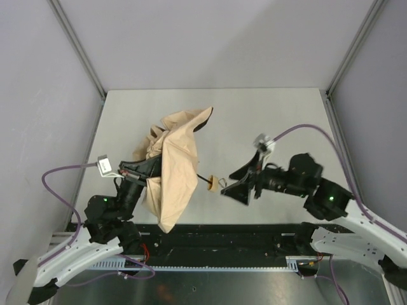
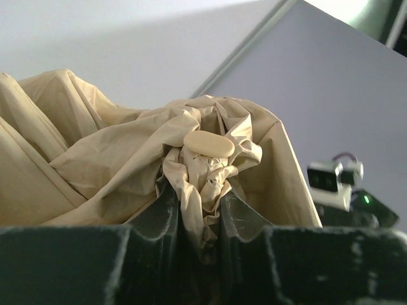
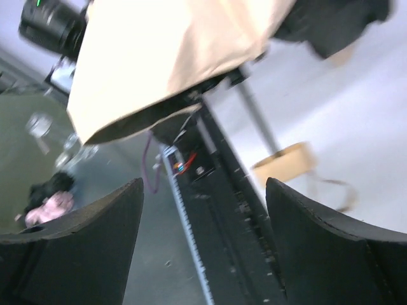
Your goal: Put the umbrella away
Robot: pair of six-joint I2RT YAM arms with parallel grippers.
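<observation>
My left gripper: clamped on a bunch of the umbrella's fabric, at the left side of the canopy in the overhead view.
Left fingers: seen from my left wrist, the two of them stand close together at bottom centre, with a crumpled fold of cloth pinched between them.
Umbrella: left of centre, held up above the table by my left gripper, partly collapsed. Its beige cloth hangs in loose folds over my left wrist, and a pointed flap reaches toward the upper middle of the frame.
Canopy: fills the top of my right wrist view, pale and blurred.
Pale oval cap: sits on top of the gathered cloth, just above my left fingers, in the middle of the left wrist view.
Shaft: thin and black, coming out from under the cloth and running right and slightly down toward the handle.
Handle: small, pale wood, at the centre of the overhead view, just left of my right fingertips.
Cord loop: trails off the handle's right end, toward my right fingers.
My right gripper: jaws spread wide, nothing between them. It points left at the handle from just beside it and does not touch it.
Right fingers: one in each lower corner of my right wrist view, well apart. The handle shows blurred above the right-hand one.
</observation>
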